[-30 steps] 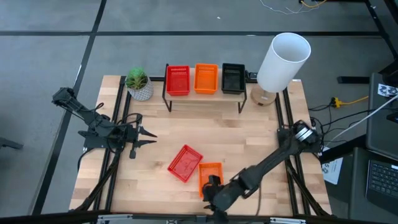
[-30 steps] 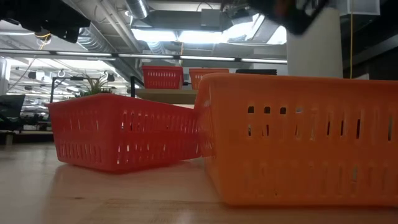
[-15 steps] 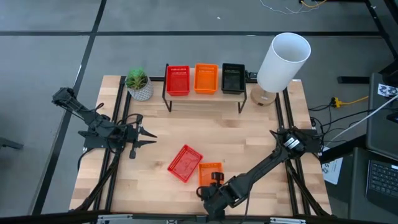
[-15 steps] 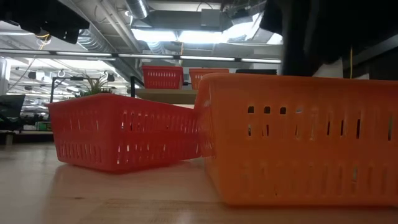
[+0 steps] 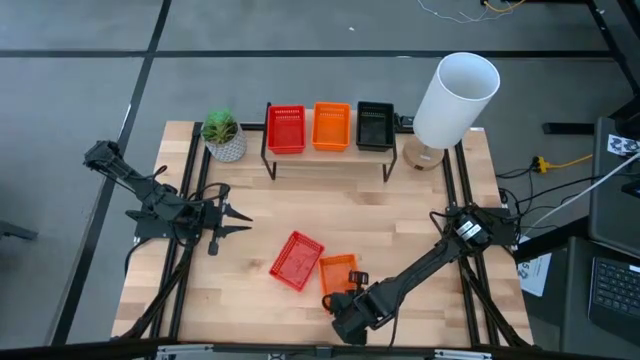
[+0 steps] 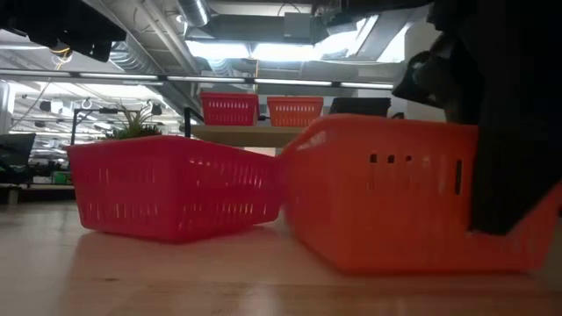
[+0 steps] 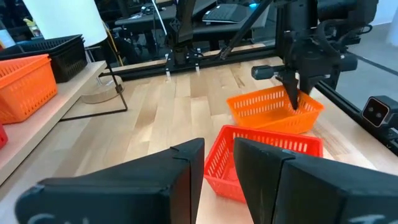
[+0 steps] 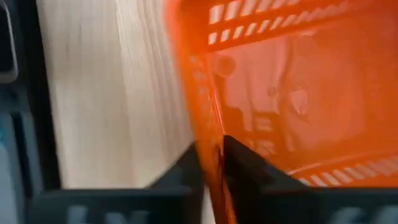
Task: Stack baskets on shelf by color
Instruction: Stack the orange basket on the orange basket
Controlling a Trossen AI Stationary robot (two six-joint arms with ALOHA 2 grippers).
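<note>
A loose orange basket (image 5: 338, 268) sits flat near the table's near edge, and my right gripper (image 5: 348, 287) is shut on it. A red basket (image 5: 297, 262) rests on its base right beside it, on the table's left side. The shelf (image 5: 330, 156) stands at the far edge and carries one red basket (image 5: 286, 128), one orange basket (image 5: 332, 126) and one black basket (image 5: 375, 125) side by side. My left gripper (image 5: 238, 221) hovers open over the table's left part, away from every basket. My right gripper holds the orange basket by its near wall (image 8: 208, 124), one finger (image 8: 245, 168) inside the basket and the other outside. The fingers come from above, pointing down (image 7: 292, 93). The basket is flat (image 6: 386, 197), its underside on the table.
A potted green plant (image 5: 222, 135) stands left of the shelf and a white-shaded lamp (image 5: 455, 95) stands right of it. Bare wooden tabletop (image 5: 340, 210) lies between the shelf and the two loose baskets. Black rails run along both table sides.
My right gripper has moved from the near edge toward the far edge and down onto the orange basket's near wall. The orange basket has slid a little toward the far edge and turned slightly while staying flat. The red basket and my left arm have kept still.
</note>
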